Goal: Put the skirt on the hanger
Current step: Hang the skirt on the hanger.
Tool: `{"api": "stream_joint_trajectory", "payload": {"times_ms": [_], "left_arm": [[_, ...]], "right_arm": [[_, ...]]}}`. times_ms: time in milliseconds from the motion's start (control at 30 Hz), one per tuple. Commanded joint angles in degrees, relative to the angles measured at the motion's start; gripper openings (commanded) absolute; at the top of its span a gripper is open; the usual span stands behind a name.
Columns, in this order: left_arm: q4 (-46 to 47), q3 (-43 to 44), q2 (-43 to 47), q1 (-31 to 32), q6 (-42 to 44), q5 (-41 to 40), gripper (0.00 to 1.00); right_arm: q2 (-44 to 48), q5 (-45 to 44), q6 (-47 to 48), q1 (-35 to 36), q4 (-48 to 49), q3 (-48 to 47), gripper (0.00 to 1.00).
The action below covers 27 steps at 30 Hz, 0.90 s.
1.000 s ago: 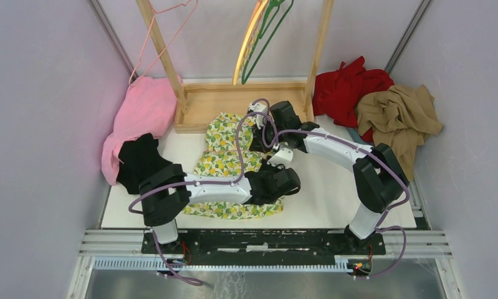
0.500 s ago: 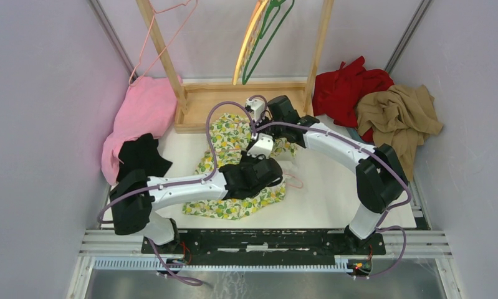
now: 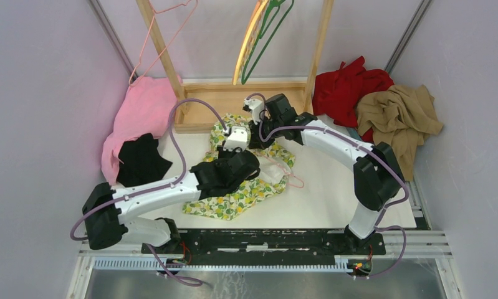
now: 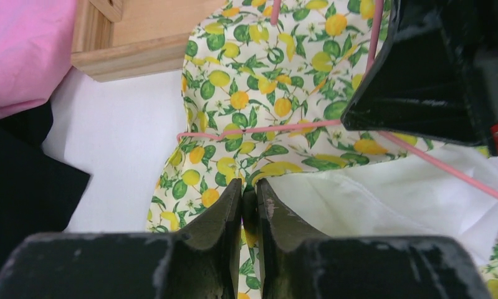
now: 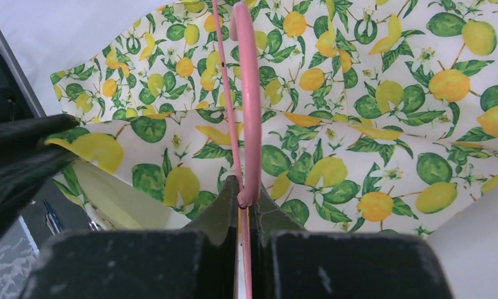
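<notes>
The skirt (image 3: 234,194), cream with lemons and green leaves, lies bunched on the white table in front of the wooden rack, its white lining (image 4: 383,193) turned up. My left gripper (image 4: 249,185) is shut on a fold of the skirt's edge. My right gripper (image 5: 245,190) is shut on the thin pink hanger (image 5: 249,93), which lies across the skirt (image 5: 371,124). In the left wrist view the hanger wire (image 4: 265,129) runs over the print toward the right gripper's black body (image 4: 433,68). A loop of the hanger (image 3: 294,182) shows beside the skirt in the top view.
The wooden rack's base tray (image 3: 234,103) stands just behind the skirt. Green and yellow hangers (image 3: 265,31) and another pink one (image 3: 153,50) hang above. Pink cloth (image 3: 140,112) and black cloth (image 3: 140,162) lie left. Red (image 3: 346,87) and tan (image 3: 399,115) garments lie right.
My left arm has swung back and leftward with the skirt's edge in its jaws, bunching the fabric and baring white lining. The hanger's loop now shows at the right. The right gripper barely moved.
</notes>
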<state>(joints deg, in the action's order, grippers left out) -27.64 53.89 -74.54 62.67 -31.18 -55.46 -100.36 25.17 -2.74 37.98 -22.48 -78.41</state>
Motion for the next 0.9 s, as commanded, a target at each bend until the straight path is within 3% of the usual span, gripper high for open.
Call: {"api": "stream_joint_trajectory", "payload": {"times_ms": [0, 433, 600, 867], "left_arm": [[1.3, 0.7, 4.8, -0.8, 1.0, -3.0, 0.21], [-0.4, 2.6, 14.0, -1.0, 4.1, 1.3, 0.24], [1.0, -2.7, 12.3, -0.8, 1.5, 12.5, 0.36], [5.1, -11.7, 5.8, -1.0, -3.6, 13.9, 0.47]], "right_arm": [[-0.9, -1.2, 0.5, 1.3, 0.2, -3.0, 0.01], [-3.0, -5.0, 0.6, 4.6, -4.6, -9.3, 0.01], [-3.2, -6.0, 0.6, 5.0, -4.9, -8.0, 0.01], [-2.1, -5.3, -0.8, 5.2, 0.2, -0.5, 0.01]]}}
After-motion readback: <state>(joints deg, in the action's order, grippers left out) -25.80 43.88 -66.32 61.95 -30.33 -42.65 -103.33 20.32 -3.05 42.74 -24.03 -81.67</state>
